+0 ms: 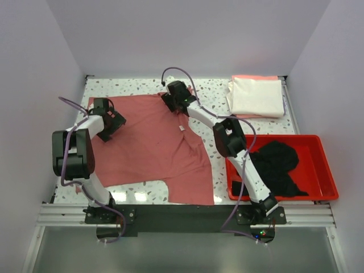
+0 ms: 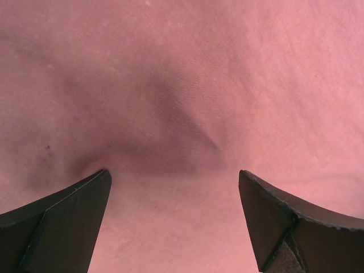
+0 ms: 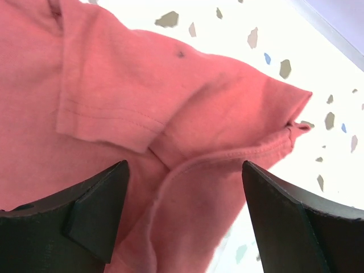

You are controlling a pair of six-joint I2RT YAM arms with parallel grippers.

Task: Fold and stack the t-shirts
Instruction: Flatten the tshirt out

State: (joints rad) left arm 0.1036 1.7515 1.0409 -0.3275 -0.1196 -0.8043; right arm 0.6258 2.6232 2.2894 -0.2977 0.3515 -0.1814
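**Rose-red shirt spread flat, both grippers over it, jaws apart**

Top view: rose-red t-shirt [image 1: 153, 148] lies open on the speckled table [image 1: 136, 85] and covers most of the left and centre. Its surface is mostly smooth and its near edge is uneven.

Left gripper [image 1: 111, 126] sits over the shirt's left side, near the edge of the cloth. Wrist view: both fingers [image 2: 62, 216] stand wide apart with nothing between them but rose cloth. A shallow crease runs across the gap, and a small dimple shows at the left fingertip. Cannot tell whether the tips actually touch the fabric.

Right gripper [image 1: 172, 98] is at the shirt's far edge, near the middle of the table. Wrist view: its fingers [image 3: 85, 216] are also wide apart and hold nothing. Below them a sleeve lies doubled over itself, with the stitched hem visible. Bare table shows just to the right of the cloth.

Cream-white t-shirt [image 1: 256, 96] is folded at the far right corner. It rests on the peach-pink t-shirt [image 1: 256, 77], of which only a thin border shows.

Black t-shirt [image 1: 278, 165] lies crumpled in the red tray [image 1: 327, 170] at the near right. It sits partly behind the right arm.
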